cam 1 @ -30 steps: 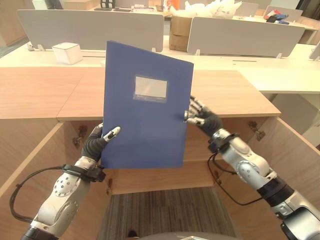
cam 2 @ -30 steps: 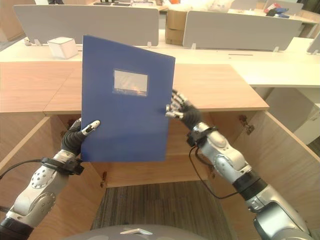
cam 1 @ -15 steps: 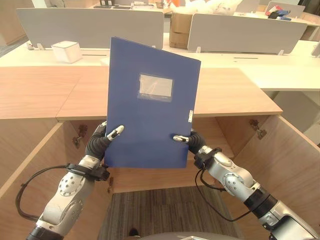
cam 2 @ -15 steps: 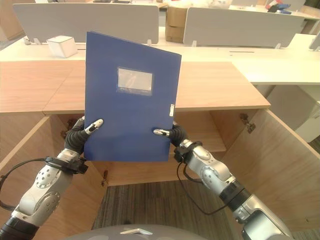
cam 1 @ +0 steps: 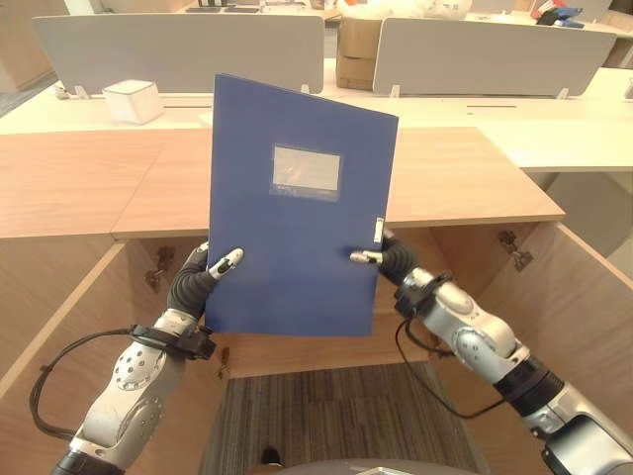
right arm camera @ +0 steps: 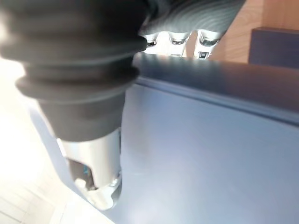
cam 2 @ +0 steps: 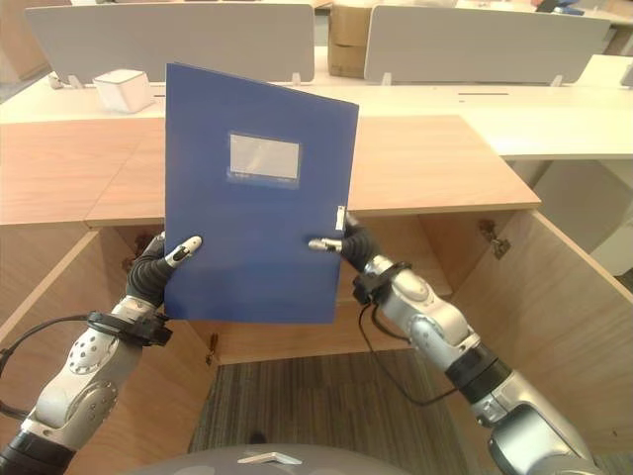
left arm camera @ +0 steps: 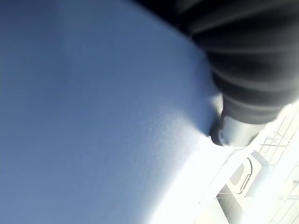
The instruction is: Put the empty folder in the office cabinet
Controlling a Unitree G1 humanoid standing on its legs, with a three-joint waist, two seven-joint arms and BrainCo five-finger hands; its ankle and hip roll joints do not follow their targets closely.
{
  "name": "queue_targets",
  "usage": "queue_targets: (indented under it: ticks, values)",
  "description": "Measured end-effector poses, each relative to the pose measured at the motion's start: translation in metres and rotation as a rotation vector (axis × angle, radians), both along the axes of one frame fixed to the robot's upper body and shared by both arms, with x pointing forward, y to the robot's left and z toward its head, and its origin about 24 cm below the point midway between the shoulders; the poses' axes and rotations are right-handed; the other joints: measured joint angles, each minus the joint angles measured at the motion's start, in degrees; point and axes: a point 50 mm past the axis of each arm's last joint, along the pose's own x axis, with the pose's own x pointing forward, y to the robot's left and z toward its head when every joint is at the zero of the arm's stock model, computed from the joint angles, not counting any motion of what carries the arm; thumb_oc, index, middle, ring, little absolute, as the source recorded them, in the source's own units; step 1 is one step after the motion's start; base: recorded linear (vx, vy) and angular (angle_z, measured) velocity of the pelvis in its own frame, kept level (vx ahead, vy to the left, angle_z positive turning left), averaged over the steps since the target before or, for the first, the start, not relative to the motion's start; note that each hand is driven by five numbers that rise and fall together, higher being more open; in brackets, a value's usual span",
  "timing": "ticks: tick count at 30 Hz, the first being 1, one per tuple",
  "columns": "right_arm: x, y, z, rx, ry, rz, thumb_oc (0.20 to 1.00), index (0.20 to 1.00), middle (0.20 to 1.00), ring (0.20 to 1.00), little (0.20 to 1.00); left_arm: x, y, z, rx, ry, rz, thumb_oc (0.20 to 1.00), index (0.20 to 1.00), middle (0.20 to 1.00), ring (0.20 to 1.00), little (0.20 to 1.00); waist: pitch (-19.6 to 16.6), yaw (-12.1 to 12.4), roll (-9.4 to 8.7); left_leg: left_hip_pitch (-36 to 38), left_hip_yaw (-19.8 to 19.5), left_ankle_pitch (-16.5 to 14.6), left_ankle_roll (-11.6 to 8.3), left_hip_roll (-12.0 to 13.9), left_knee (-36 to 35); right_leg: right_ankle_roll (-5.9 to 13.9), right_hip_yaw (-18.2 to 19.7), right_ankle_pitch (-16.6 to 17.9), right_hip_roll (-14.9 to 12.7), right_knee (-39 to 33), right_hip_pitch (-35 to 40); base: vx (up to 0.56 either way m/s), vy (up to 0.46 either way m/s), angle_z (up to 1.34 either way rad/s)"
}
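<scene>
I hold a blue folder [cam 1: 297, 213] with a clear label pocket upright in front of the open wooden cabinet [cam 1: 465, 178]. My left hand [cam 1: 203, 279] pinches its lower left edge, thumb on the front cover. At the folder's right edge my right hand [cam 1: 381, 257] is open around it, thumb on the front and fingers [right arm camera: 175, 39] behind. The folder's cover [left arm camera: 93, 116] lies against the left hand, and its blue surface [right arm camera: 210, 154] runs under the right thumb. The folder hides the cabinet's middle compartment.
The cabinet doors [cam 1: 584, 297] stand open to both sides. Behind the cabinet top run desks with grey dividers [cam 1: 178, 54], a white box [cam 1: 132, 102] and a cardboard box [cam 1: 354, 49]. Striped carpet [cam 1: 326, 416] lies below.
My right hand moved from the folder's right edge down to its lower part, then back up a little, and is still open at the edge. The folder shifted slightly right and stands steadier.
</scene>
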Motion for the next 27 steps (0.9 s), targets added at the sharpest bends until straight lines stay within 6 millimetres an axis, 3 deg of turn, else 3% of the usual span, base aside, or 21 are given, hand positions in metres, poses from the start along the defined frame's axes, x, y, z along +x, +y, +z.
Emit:
queue_targets:
  ticks: [5, 14, 15, 24, 25, 27]
  values:
    - [0.005, 0.001, 0.013, 0.002, -0.051, 0.003, 1.000, 1.000, 1.000, 1.000, 1.000, 0.000, 0.001, 0.002, -0.006, -0.011, -0.003, 0.200, 0.200, 0.200, 0.200, 0.200, 0.0, 0.4, -0.10, 0.0, 0.0, 0.1, 0.29, 0.0, 0.0, -0.27, 0.0, 0.0, 0.0, 0.0, 0.0, 0.00, 0.000, 0.00]
    - [0.009, 0.004, 0.016, -0.008, -0.059, 0.007, 1.000, 1.000, 1.000, 1.000, 1.000, 0.000, 0.001, 0.003, -0.020, -0.010, -0.005, 0.200, 0.200, 0.200, 0.200, 0.200, 0.4, 0.8, -0.85, 0.0, 0.0, 0.3, 0.00, 0.0, 0.1, -0.28, 0.0, 0.0, 0.0, 0.2, 0.0, 0.00, 0.000, 0.00]
    - [0.010, 0.005, 0.018, -0.007, -0.065, 0.007, 0.200, 0.200, 0.200, 0.200, 0.200, 0.000, 0.001, 0.003, -0.021, -0.010, -0.005, 0.200, 0.200, 0.200, 0.200, 0.200, 0.4, 1.0, -0.88, 0.0, 0.0, 0.3, 0.00, 0.0, 0.1, -0.28, 0.0, 0.0, 0.0, 0.2, 0.0, 0.00, 0.000, 0.00]
    - [0.011, 0.011, 0.014, 0.007, -0.059, -0.007, 0.200, 0.200, 0.200, 0.200, 0.200, 0.000, 0.002, 0.003, -0.021, -0.007, 0.016, 0.200, 0.200, 0.200, 0.200, 0.200, 0.4, 1.0, -0.97, 0.0, 0.0, 0.2, 0.17, 0.0, 0.0, -0.28, 0.0, 0.0, 0.0, 0.1, 0.0, 0.00, 0.000, 0.00]
    - [0.010, 0.010, 0.013, 0.000, -0.071, -0.009, 0.200, 0.200, 0.200, 0.200, 0.200, 0.000, 0.003, 0.003, -0.021, -0.007, 0.016, 0.244, 0.244, 0.244, 0.244, 0.244, 0.4, 1.0, -0.97, 0.0, 0.0, 0.2, 0.17, 0.0, 0.0, -0.28, -0.1, 0.0, 0.0, 0.1, 0.0, 0.00, 0.000, 0.00]
    - [0.003, 0.006, 0.008, -0.026, -0.118, -0.038, 0.200, 0.200, 0.200, 0.200, 0.200, -0.004, 0.001, -0.002, -0.024, -0.009, 0.031, 0.859, 0.859, 0.859, 0.859, 0.859, 0.4, 1.1, -0.96, 0.0, -0.1, 0.2, 0.16, -0.1, 0.0, -0.26, -0.2, -0.1, 0.0, 0.2, 0.1, 0.00, -0.002, 0.02]
